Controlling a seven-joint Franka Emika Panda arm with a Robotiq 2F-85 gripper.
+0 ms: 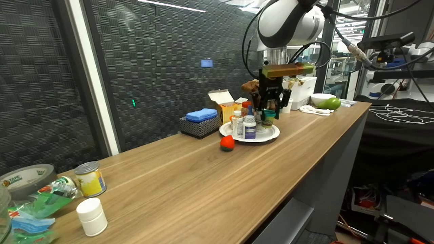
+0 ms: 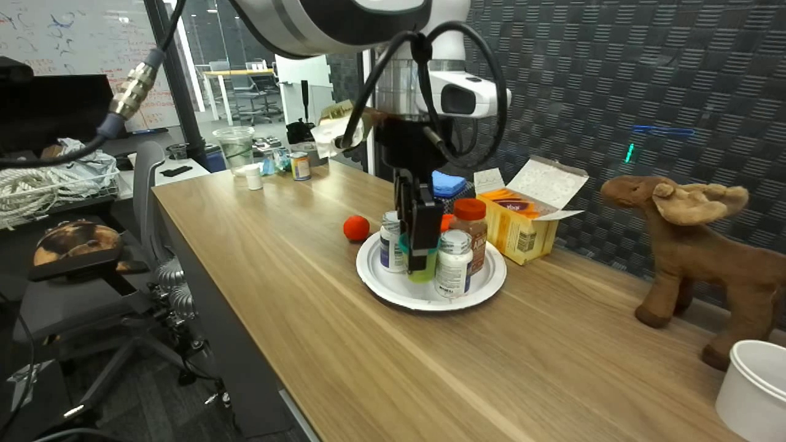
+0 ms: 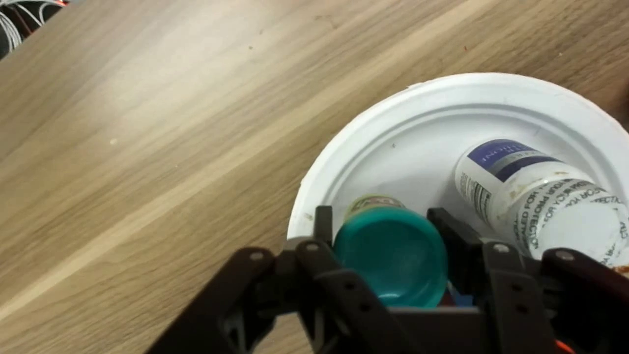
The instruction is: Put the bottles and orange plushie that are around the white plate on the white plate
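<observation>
My gripper (image 3: 383, 226) points down over the white plate (image 3: 354, 132), shut on a small green tub with a teal lid (image 3: 393, 255). One finger lies against each side of the tub; whether its base touches the plate I cannot tell. Several bottles stand upright on the plate: a purple-labelled white bottle (image 1: 249, 130), a taller pale bottle (image 1: 237, 127) and, in an exterior view, a brown jar with a red cap (image 2: 473, 230). An orange patch behind them is mostly hidden. Off the plate, on the wood, sits the orange plushie (image 1: 227, 142), round with a dark green underside.
An open yellow box (image 2: 522, 230) and a patterned box with a blue cloth (image 1: 200, 115) stand near the wall. A brown toy moose (image 2: 694, 245) and a white cup (image 2: 755, 393) are farther along. A white jar (image 1: 92, 217) and a can (image 1: 90, 179) occupy the opposite end.
</observation>
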